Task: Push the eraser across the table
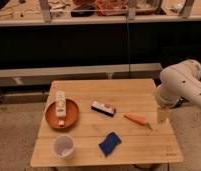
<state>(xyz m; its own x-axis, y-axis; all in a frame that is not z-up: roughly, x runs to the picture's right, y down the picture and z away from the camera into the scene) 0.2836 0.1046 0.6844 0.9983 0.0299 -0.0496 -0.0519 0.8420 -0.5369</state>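
Eraser (103, 108) at frame centre, flat on table (144, 146), between orange plate (49, 119) and carrot (135, 119).
Gripper (163, 116) at frame right, beyond carrot; how far open, cannot tell.
Eraser likely light, stiff, slides easily.
Push low on long side, centred, to avoid spin.

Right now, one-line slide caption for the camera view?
Hand hangs over the table at its right edge, apart from the eraser at centre, carrot lying between them.

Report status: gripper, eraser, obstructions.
The gripper hangs at the right edge of the table. The eraser sits mid-table, untouched. The carrot lies between them.
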